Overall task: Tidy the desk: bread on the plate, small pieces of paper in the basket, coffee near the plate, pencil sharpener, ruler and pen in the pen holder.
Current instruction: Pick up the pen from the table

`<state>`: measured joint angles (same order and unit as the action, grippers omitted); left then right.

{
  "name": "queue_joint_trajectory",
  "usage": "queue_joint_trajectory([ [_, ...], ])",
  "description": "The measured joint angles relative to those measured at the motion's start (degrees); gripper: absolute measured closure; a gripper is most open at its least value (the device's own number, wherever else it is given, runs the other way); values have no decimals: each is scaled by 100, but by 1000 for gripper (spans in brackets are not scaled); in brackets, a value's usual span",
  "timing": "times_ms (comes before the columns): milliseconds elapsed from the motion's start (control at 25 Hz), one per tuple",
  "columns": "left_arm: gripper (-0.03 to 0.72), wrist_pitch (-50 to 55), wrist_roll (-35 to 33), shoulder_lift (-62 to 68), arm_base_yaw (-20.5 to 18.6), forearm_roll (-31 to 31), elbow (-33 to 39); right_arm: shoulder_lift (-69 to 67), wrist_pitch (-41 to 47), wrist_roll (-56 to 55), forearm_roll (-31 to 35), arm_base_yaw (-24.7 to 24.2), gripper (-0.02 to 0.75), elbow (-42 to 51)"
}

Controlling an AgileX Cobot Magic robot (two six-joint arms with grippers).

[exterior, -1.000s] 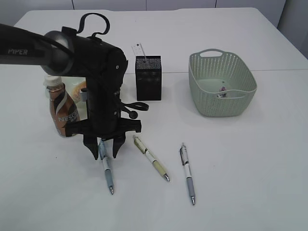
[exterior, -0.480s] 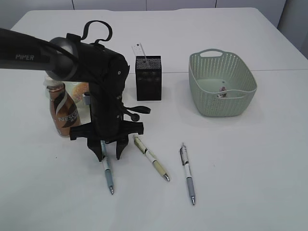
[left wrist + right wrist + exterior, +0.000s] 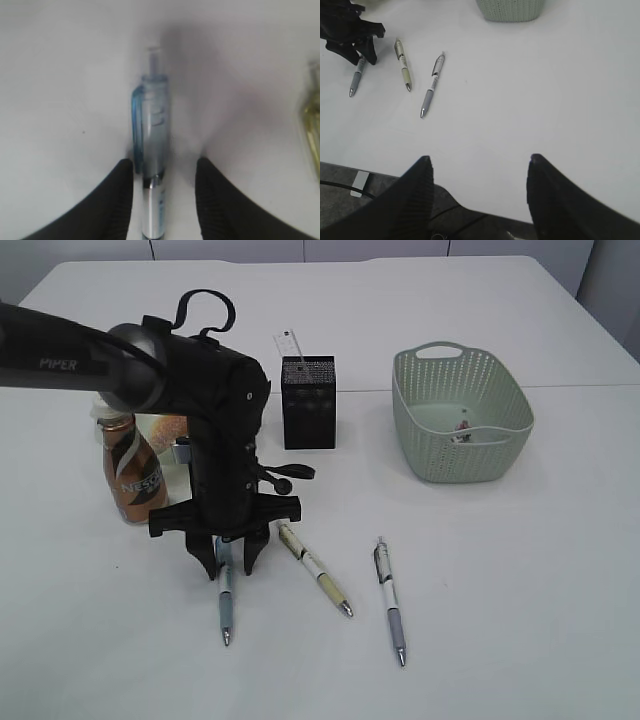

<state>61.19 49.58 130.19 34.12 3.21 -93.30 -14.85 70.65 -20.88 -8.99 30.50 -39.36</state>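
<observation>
Where left pincer (image 3: 231, 562) straddles blue pen (image 3: 151, 150), fingers apart, either side

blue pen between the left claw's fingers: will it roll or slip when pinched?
Probably stiff and light: the blue pen is a slim plastic barrel. Its smooth, round, glossy body may slip or roll between the fingers, though the clip on its side should limit rolling. The left claw straddles it on the desk, so a centred pinch looks feasible.

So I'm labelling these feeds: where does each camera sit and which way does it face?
Exterior: in front, looking down at a slant at the desk; shows the left arm.
Left wrist: straight down over the blue pen, between the left gripper fingers.
Right wrist: raised at the desk edge, right gripper open.
All share the blue pen.
</observation>
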Motion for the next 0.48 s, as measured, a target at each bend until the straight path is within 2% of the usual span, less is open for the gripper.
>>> queue_joint_trajectory([
  [360, 381, 0, 12, 26, 0, -24, 0, 0, 9, 0, 0, 0, 274, -95],
  [480, 407, 0, 12, 39, 0, 46, -23, 0, 23, 0, 0, 0, 274, -95],
])
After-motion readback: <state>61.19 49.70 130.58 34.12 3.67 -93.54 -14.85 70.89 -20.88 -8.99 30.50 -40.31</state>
